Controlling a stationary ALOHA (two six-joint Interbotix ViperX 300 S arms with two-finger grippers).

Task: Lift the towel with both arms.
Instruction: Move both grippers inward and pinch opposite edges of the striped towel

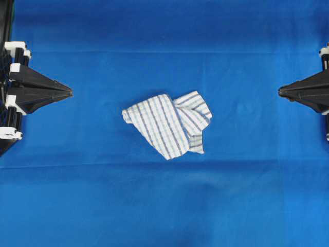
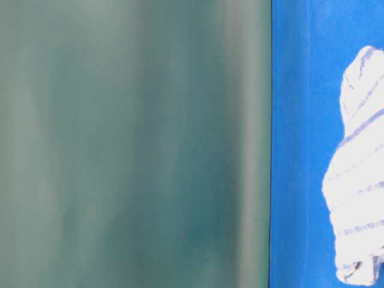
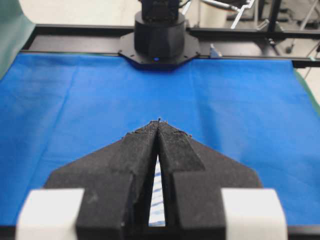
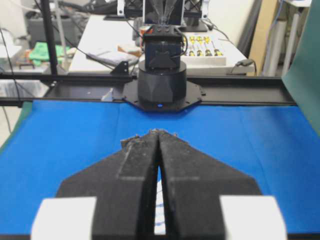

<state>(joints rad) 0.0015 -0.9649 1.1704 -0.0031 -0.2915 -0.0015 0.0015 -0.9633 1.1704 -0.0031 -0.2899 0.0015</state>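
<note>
Towel (image 1: 167,124), one only, white with thin blue-grey plaid stripes, lies crumpled at the middle of the blue table cover (image 1: 164,206); its long axis runs from upper left to lower right in the overhead view, with a folded lobe at the upper right. Two black grippers flank it, well apart from it: the left gripper (image 1: 70,92) at the left edge and the right gripper (image 1: 280,92) at the right edge, both pointing inward at the cloth. Each wrist view shows its own jaws pressed together at the tips, holding nothing, with a sliver of striped cloth visible through the slit between the fingers (image 3: 145,150). Only the wrist views show the opposite arm's round black base (image 4: 162,90); the table-level view and both wrist views show a green backdrop (image 2: 132,144).
</note>
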